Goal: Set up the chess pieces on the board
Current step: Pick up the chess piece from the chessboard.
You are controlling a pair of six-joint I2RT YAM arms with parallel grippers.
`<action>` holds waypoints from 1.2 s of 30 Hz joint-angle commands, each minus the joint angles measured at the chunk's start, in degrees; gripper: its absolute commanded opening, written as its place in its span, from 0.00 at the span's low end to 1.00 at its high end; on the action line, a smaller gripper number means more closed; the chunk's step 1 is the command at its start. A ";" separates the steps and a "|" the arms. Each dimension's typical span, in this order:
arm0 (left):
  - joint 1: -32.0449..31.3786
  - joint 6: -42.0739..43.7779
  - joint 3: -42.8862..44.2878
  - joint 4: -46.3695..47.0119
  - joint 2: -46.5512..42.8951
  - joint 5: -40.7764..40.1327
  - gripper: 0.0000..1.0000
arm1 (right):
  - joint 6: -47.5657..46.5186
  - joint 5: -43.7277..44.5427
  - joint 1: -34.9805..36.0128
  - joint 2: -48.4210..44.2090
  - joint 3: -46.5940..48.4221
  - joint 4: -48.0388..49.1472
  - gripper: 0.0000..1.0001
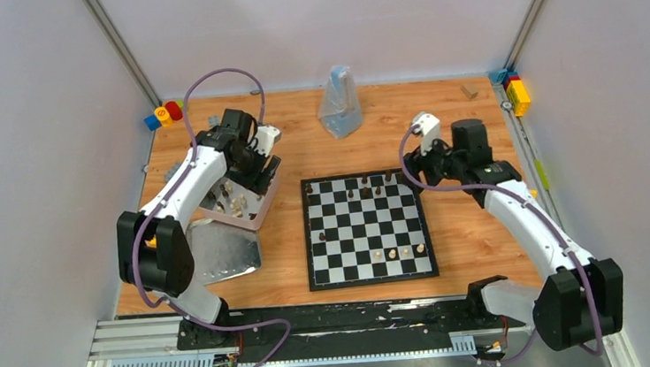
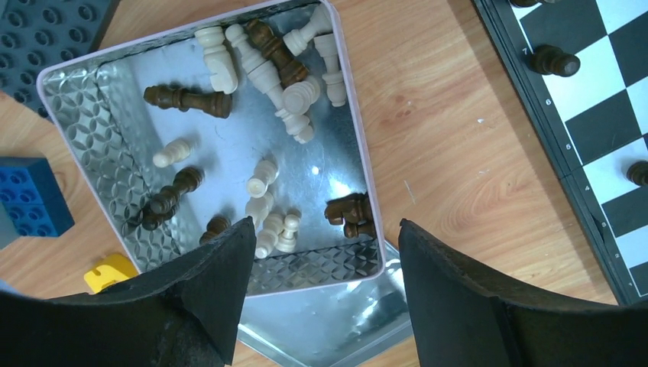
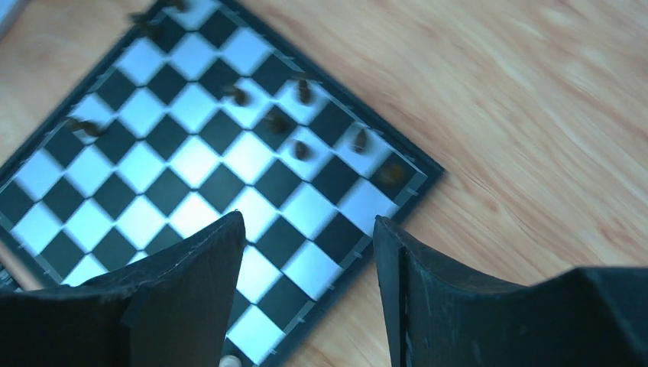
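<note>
Most of the chess pieces (image 2: pixel 264 176) lie tumbled in an open silver tin (image 2: pixel 99 115) directly under the left hand (image 2: pixel 325 233), whose fingers stand apart with nothing between them. Roughly eleven cream and seven dark lie there, though they overlap. The board (image 1: pixel 353 234) lies on the desk (image 1: pixel 468 233) to the tin's right, carrying about nine dark pieces, mostly at its far side, and four cream in a near row. The right hand (image 3: pixel 309 229) hangs over the board's far right corner, fingers apart and empty.
</note>
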 commanded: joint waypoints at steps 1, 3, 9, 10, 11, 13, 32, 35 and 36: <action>0.13 0.98 -1.54 2.91 -6.28 -0.63 0.77 | -4.48 -3.85 12.79 3.37 2.58 -0.13 0.63; 0.77 0.92 -2.83 3.33 -8.06 -1.23 0.78 | -5.56 -3.56 17.48 7.11 4.22 -0.41 0.64; 5.48 0.43 -3.79 3.93 -12.99 -1.20 0.82 | -7.04 -4.47 28.32 19.75 11.68 -1.34 0.64; 6.03 0.21 -3.85 4.07 -13.47 -1.10 0.83 | -7.41 -4.24 29.96 21.39 12.63 -1.27 0.64; 7.24 0.03 -3.94 4.13 -14.38 -0.74 0.84 | -7.59 -4.05 31.39 23.03 13.69 -1.32 0.65; 8.83 -0.44 -3.92 4.44 -15.43 0.17 0.84 | -7.75 -3.81 33.68 25.96 15.48 -1.38 0.66; 10.13 -0.77 -3.56 5.32 -17.47 2.92 0.85 | -10.34 3.12 42.22 40.09 22.58 -1.60 0.54; 10.12 -0.77 -3.62 5.37 -17.51 3.03 0.85 | -10.26 3.66 42.20 40.73 22.88 -1.69 0.40; 10.17 -0.77 -3.57 5.38 -17.49 3.04 0.85 | -10.27 3.64 42.23 40.78 22.97 -1.75 0.36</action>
